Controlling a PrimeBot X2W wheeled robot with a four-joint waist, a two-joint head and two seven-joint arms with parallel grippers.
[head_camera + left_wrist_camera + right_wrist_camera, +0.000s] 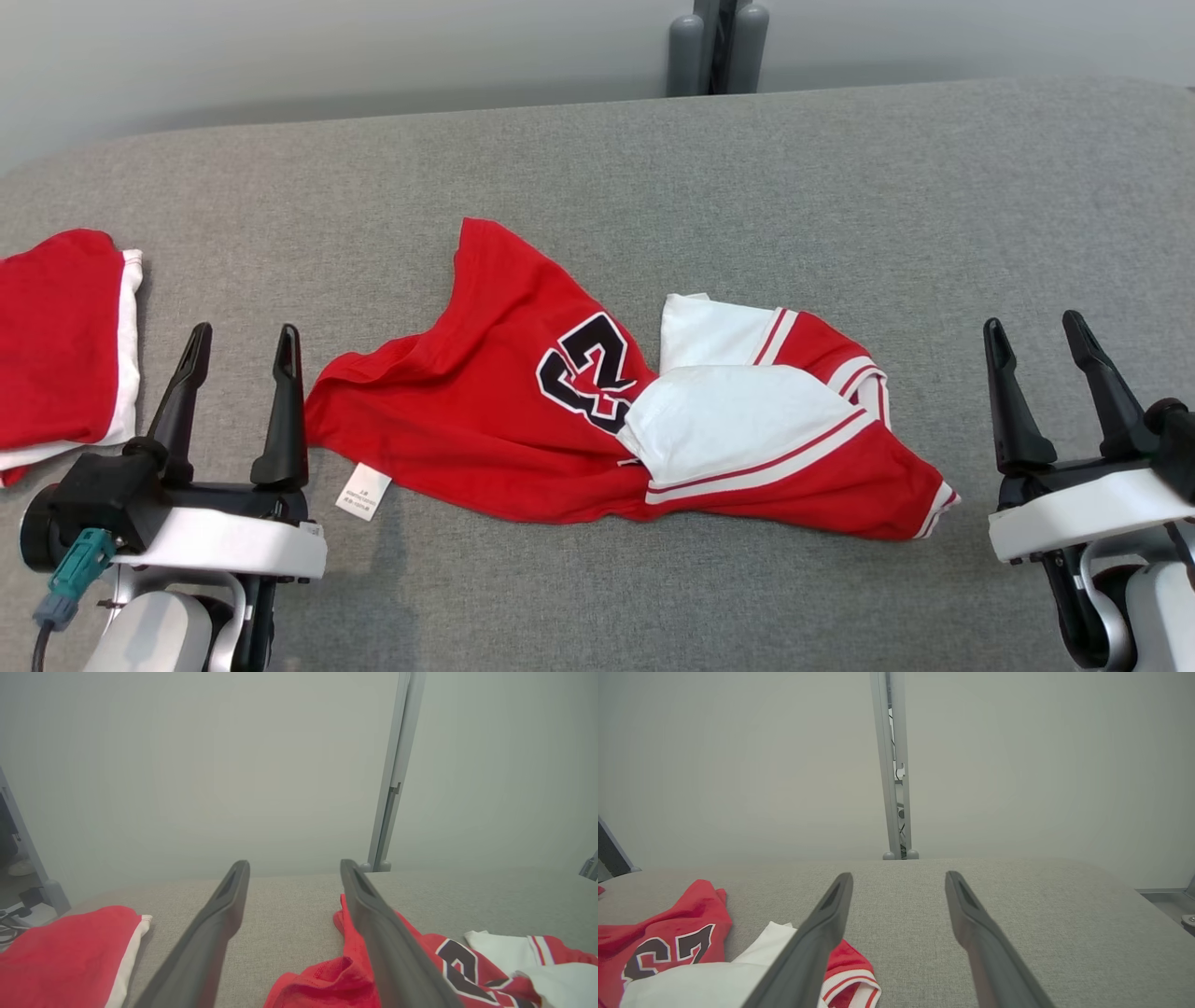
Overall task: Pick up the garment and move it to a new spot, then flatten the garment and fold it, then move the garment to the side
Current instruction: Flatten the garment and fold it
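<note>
A crumpled red and white garment [523,420] with a black number lies in the middle of the grey surface; a white label sticks out at its near left edge. It also shows in the left wrist view, garment [420,970], and in the right wrist view, garment [668,947]. My left gripper [245,331] stands open just left of the garment's left edge, nothing between its fingers [215,924]. Off to the garment's right, my right gripper [1032,325] is open and empty too, its fingers [971,914] over bare fabric.
A folded red and white cloth [65,345] lies at the far left edge of the grey padded surface [840,187]. A grey post [717,47] rises behind the far edge against a pale wall.
</note>
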